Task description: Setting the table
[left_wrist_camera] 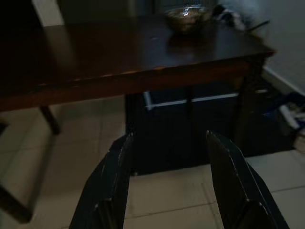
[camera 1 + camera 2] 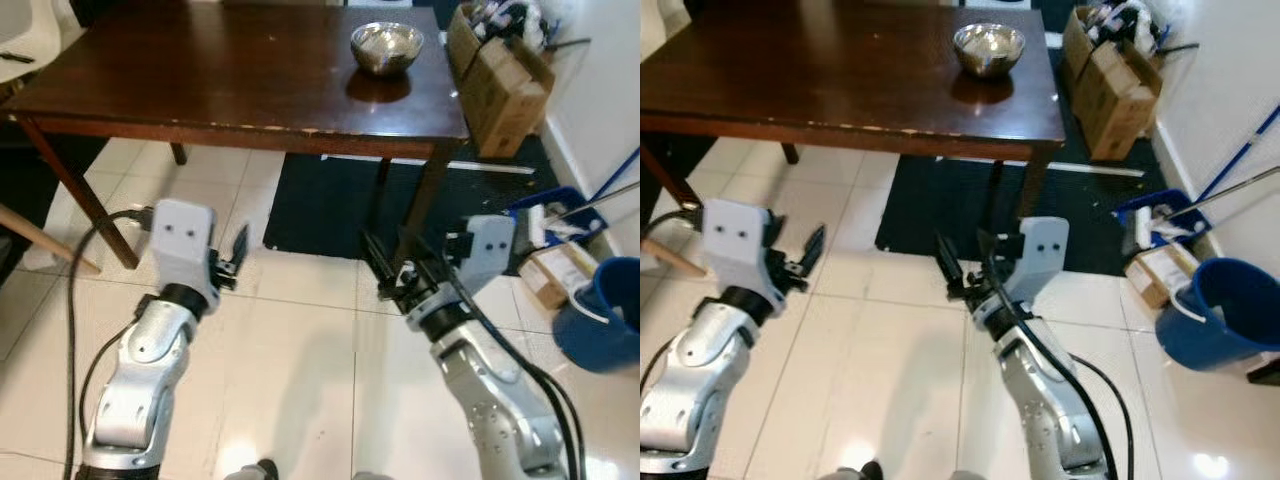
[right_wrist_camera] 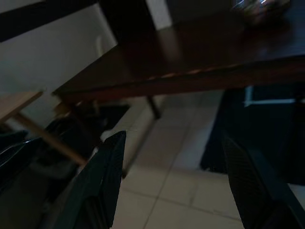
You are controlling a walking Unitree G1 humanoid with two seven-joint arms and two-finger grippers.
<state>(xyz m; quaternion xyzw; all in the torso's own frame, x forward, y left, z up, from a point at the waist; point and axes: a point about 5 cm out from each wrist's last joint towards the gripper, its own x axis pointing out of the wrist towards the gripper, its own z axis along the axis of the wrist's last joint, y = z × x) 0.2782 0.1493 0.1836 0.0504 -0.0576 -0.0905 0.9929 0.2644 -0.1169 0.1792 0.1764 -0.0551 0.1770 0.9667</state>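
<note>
Steel bowl (image 2: 988, 48) on dark table (image 2: 820, 85)

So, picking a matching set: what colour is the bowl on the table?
Shiny silver metal bowl, clearest in the left eye view.

Dark polished wood table (image 2: 230, 80) with worn, chipped front edge; shiny dented metal bowl (image 2: 386, 47); glossy pale floor tiles (image 2: 300, 380); matt black mat (image 2: 330, 205); brown cardboard boxes (image 2: 500, 85); smooth blue plastic bucket (image 2: 605, 315); brushed silver metal arms (image 2: 135, 390).
</note>
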